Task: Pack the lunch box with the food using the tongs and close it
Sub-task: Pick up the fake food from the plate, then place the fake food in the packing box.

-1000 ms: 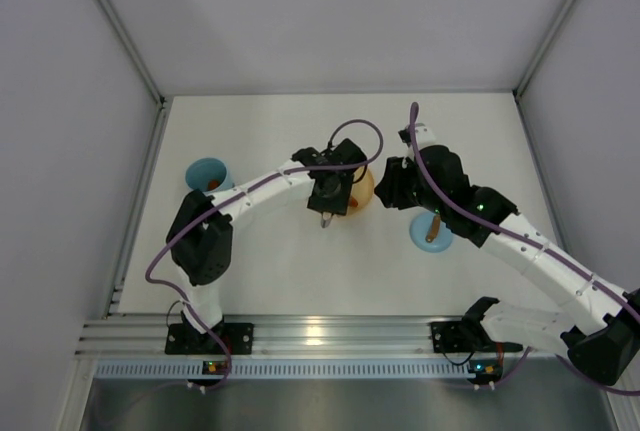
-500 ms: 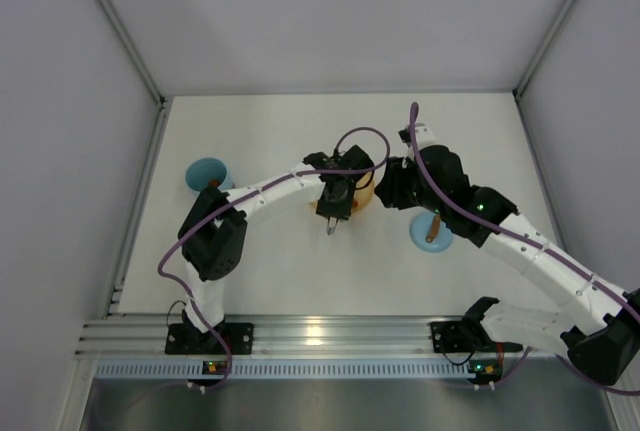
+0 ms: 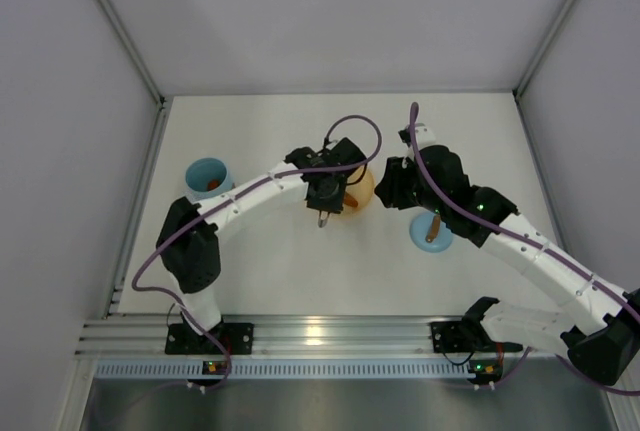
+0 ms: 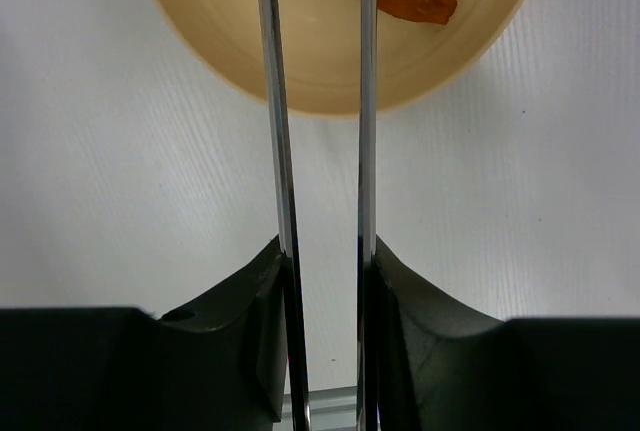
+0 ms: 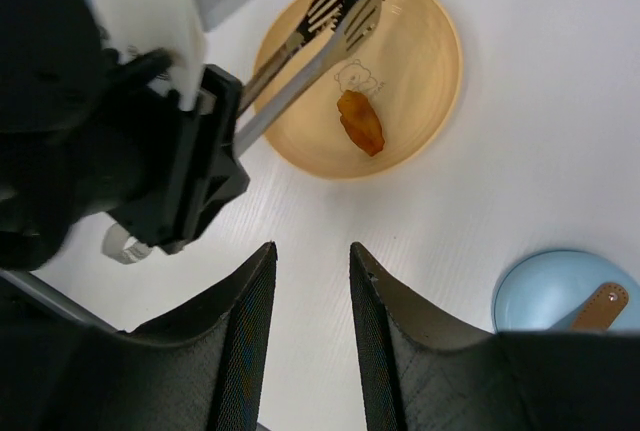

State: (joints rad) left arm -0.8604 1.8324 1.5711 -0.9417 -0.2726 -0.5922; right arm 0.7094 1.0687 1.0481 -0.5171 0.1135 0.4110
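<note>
The left jaws are clamped on the tongs [image 4: 281, 151], one black finger [image 4: 255, 296] pressed against each steel blade near the handle end, so the two blades run forward close together but not touching. The right jaws stand apart with nothing between them, only bare white surface [image 5: 520, 151] showing in the gap. The tongs reach out over a round orange plate [image 5: 425, 71], and their slotted tips sit a little apart above its far rim. One orange food piece [image 5: 361, 121] lies loose near the middle of the plate, close beside the blades and not between the tips. The blue lid [image 5: 540, 296] lies flat on the surface just beside the plate on its right, brown knob [image 5: 598, 305] facing up, partly covered from above by the right arm [image 3: 520, 241]. The blue lunch box [image 3: 205, 173] stands open well apart at the left of the surface, with something orange-brown inside. The left arm [image 3: 250, 191] rises from its base at the near left edge and stretches across to the middle, its wrist hiding the plate's left side in the overhead view. The right arm curves in from the near right, and its wrist hangs just right of the plate, tipped down toward the plate and the lid.
</note>
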